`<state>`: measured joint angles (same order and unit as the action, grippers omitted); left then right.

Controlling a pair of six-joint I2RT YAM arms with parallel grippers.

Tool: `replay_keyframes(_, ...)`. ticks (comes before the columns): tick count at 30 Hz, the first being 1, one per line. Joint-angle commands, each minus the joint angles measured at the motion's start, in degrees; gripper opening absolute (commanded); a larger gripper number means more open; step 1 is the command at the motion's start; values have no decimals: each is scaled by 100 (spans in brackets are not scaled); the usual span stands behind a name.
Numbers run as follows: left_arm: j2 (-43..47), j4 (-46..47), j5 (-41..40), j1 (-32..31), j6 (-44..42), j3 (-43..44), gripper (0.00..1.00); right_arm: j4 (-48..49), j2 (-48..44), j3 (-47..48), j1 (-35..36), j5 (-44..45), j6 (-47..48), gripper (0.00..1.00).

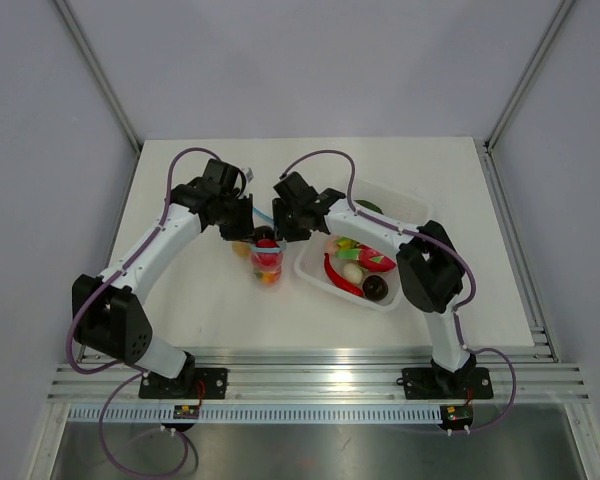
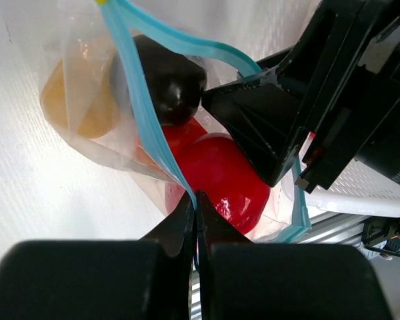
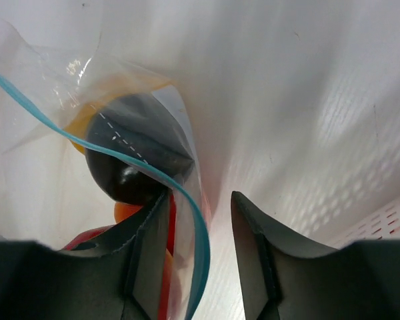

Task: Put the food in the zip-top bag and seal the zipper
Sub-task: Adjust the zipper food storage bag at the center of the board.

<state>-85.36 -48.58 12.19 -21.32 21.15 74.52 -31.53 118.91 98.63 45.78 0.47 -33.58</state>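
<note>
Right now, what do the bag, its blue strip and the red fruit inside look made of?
The zip-top bag: thin clear plastic film, see-through, creased. Its zipper: thicker opaque light blue plastic, probably. The red toy fruit: glossy, likely hard plastic, given sharp highlights.

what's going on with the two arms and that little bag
Both arms are at the zip-top bag beside the white tray. The left tool is pinched shut on the blue zipper; the right tool is open at the bag's mouth. A dark brown piece, a red piece and an orange piece are inside. More food sits in the tray. The zipper is unsealed.
</note>
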Motion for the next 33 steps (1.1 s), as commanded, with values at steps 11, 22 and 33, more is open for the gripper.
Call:
replay_keyframes(11,-42,85,56,-30,-111,71,0,490,-149,269,19,-944,27,2)
replay_keyframes(22,81,-73,-163,-30,-146,238,0,775,-880,-20,27,-425,211,0)
replay_keyframes(33,-218,15,-68,-39,-41,186,0,701,-949,-300,63,-810,-8,0)
